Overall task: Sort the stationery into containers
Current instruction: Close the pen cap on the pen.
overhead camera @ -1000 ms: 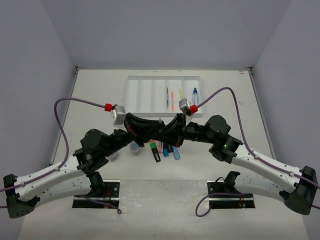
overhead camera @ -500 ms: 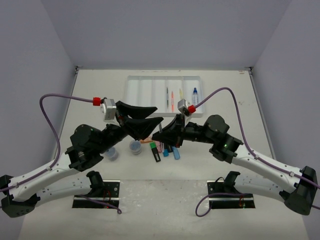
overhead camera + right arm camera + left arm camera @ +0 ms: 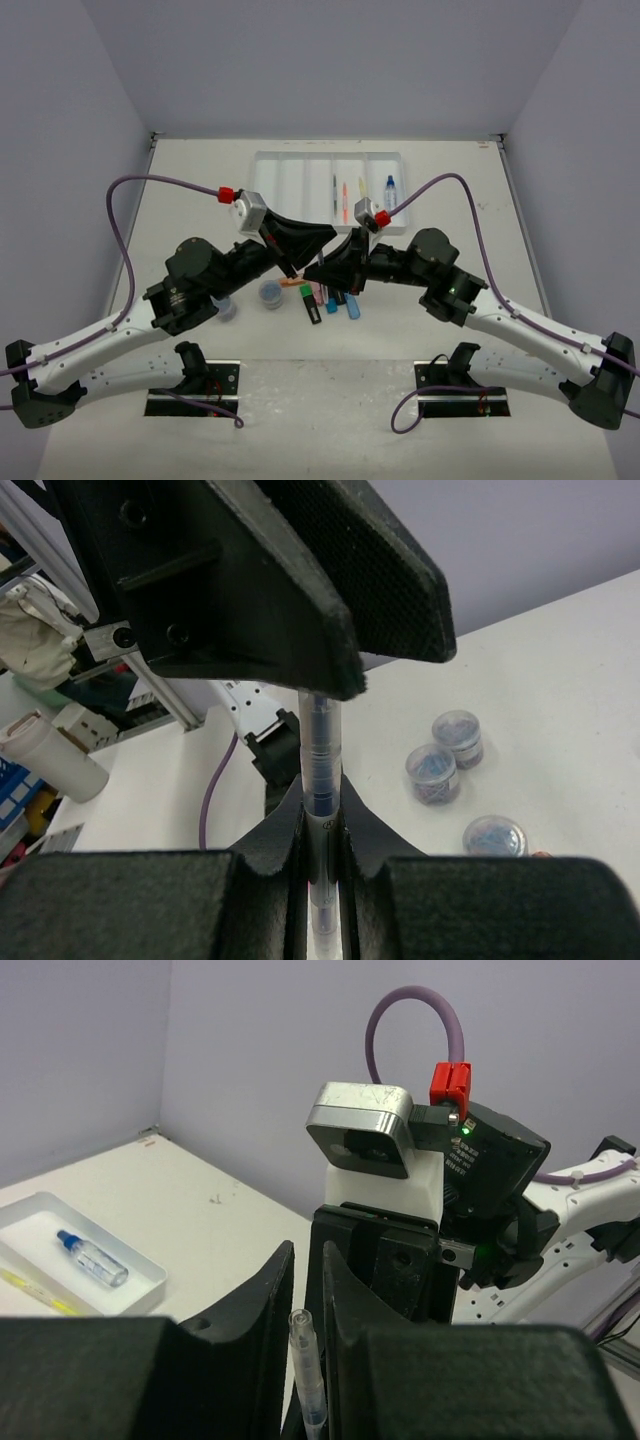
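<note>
Pale table (image 3: pixel 200 190); pen (image 3: pixel 320 755) in right hand (image 3: pixel 322 818)

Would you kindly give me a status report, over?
Left gripper, right gripper: jaws shut on same thin pen. Pen not yet in tray. Arms crowd each other over the highlighters.

Overhead, the left arm (image 3: pixel 190 282) covers part of one small round clear tub (image 3: pixel 228 310). In the left wrist view the picture's edge crops the shallow white plastic tray (image 3: pixel 40 1222) and its thin yellow pen (image 3: pixel 40 1293).

light even, diffuse | shadows faint | near fingers (image 3: pixel 130 905) blurred (both wrist views)
</note>
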`<action>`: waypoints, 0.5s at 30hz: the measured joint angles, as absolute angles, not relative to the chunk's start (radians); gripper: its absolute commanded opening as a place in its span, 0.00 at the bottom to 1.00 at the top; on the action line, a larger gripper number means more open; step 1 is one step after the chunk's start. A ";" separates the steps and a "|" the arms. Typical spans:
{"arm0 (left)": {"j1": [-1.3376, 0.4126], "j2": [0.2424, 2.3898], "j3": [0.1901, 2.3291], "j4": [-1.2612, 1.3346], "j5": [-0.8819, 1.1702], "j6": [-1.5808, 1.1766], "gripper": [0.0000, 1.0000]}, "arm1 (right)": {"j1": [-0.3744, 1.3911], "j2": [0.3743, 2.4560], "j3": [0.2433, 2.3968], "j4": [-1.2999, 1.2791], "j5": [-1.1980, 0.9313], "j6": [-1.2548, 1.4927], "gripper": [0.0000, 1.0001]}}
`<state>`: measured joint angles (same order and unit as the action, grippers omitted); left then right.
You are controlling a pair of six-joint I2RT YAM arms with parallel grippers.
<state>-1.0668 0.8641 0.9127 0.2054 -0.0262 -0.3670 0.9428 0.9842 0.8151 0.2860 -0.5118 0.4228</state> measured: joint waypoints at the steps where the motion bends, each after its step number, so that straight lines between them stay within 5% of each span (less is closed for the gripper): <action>1: -1.066 0.862 0.913 0.205 -0.020 -0.372 0.01 | 0.944 0.981 0.817 0.281 -0.511 0.420 0.00; 15: -1.050 0.859 0.906 0.299 0.033 -0.457 0.00 | 0.965 0.996 1.006 0.029 -0.461 0.333 0.00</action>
<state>-1.0500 0.8590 0.9062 0.2991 0.0327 -0.4574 0.9647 0.9963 1.0058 0.0290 -0.4613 0.3330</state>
